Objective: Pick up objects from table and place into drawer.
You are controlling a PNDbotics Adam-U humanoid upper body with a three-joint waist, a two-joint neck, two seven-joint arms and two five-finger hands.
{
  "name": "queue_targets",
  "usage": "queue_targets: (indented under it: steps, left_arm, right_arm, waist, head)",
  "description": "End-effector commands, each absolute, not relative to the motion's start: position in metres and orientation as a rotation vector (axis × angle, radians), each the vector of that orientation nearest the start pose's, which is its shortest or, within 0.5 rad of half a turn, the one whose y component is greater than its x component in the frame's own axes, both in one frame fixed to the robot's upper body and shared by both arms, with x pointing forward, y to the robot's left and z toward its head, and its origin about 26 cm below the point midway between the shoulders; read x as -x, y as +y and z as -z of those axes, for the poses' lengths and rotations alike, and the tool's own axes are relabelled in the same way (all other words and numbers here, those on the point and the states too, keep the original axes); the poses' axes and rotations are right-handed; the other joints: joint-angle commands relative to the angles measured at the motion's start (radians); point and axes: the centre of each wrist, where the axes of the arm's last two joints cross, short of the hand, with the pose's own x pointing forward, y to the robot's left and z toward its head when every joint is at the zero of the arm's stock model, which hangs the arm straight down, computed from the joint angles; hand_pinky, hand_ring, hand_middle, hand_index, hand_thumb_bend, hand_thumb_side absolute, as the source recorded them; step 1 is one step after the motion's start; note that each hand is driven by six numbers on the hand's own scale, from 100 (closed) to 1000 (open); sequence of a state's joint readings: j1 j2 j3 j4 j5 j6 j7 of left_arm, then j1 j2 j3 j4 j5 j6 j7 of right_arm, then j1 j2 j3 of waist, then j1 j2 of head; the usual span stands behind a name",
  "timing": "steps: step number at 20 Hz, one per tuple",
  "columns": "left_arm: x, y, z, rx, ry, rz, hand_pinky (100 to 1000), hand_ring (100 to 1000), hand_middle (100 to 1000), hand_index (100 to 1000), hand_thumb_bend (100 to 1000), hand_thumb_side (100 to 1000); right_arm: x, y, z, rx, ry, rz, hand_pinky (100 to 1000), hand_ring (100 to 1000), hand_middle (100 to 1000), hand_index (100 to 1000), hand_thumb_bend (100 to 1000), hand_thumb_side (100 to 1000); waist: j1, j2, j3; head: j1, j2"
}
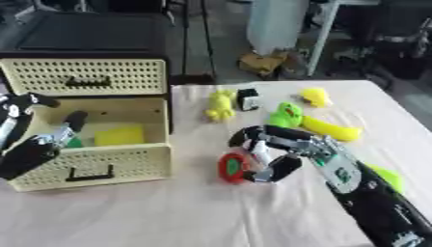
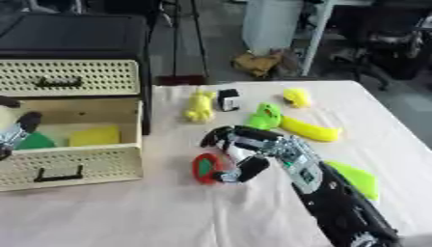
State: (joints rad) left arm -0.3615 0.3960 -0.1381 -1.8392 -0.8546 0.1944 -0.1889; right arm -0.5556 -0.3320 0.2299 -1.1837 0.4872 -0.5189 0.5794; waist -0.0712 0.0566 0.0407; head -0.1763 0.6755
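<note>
**At the open drawer, right hand at the red piece**

Over at the left, the left hand (image 1: 33, 140) hangs open beside the open drawer (image 1: 93, 166), where a yellow block (image 1: 120, 135) lies. Centre table: the right hand (image 1: 274, 154) is open at a red round object (image 1: 231, 168). Beyond it, yellow and green toys (image 1: 291, 115) lie scattered.

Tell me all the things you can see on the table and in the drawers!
Drawer unit: 1, cream, table's left; lower drawer open.
Sponge-like block: 1, yellow, in open drawer.
Green thing: 1, in open drawer.
Round toy: 1, red with green, table middle.
Figure toy: 1, yellow, far middle.
Small box: 1, black and white, beside it.
Green toy: 1, right of box.
Small yellow toy: 1, far right.
Banana-like toy: 1, yellow.
Flat piece: 1, lime, beside right arm.
Left hand: at drawer.
Right hand: fingers open beside red toy.
</note>
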Motion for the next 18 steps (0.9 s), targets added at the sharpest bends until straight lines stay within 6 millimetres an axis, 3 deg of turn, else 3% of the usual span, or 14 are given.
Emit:
queue_targets:
  steps: [1, 12, 16, 18]
  left_arm:
    - [-0.326, 0.244, -0.184, -1.014, -1.747, 1.037, 100, 100, 100, 723, 544, 1000]
    - [-0.326, 0.241, -0.187, -1.006, -1.759, 1.042, 100, 100, 100, 724, 543, 1000]
    - [-0.325, 0.241, -0.187, -1.006, -1.758, 1.044, 100, 100, 100, 724, 541, 1000]
    - [-0.325, 0.241, -0.187, -1.006, -1.757, 1.045, 100, 100, 100, 724, 540, 1000]
  right_arm:
    - [-0.413, -0.240, -0.076, 0.083, -1.658, -1.702, 693, 826, 849, 879, 366, 363]
    - [-0.418, -0.222, -0.061, 0.111, -1.633, -1.782, 653, 772, 818, 869, 347, 355]
    - [-0.418, -0.221, -0.057, 0.126, -1.628, -1.801, 612, 735, 802, 860, 326, 312]
    - [-0.418, -0.221, -0.056, 0.136, -1.622, -1.815, 589, 721, 795, 853, 328, 236]
  waist:
    - [0.007, -0.010, 0.002]
    - [0.012, -0.004, 0.017]
    - [0.012, -0.003, 0.019]
    - [0.012, -0.003, 0.020]
  head:
    - [-0.008, 0.003]
    - [-0.023, -0.005]
    - [-0.024, -0.005]
    - [-0.025, -0.006]
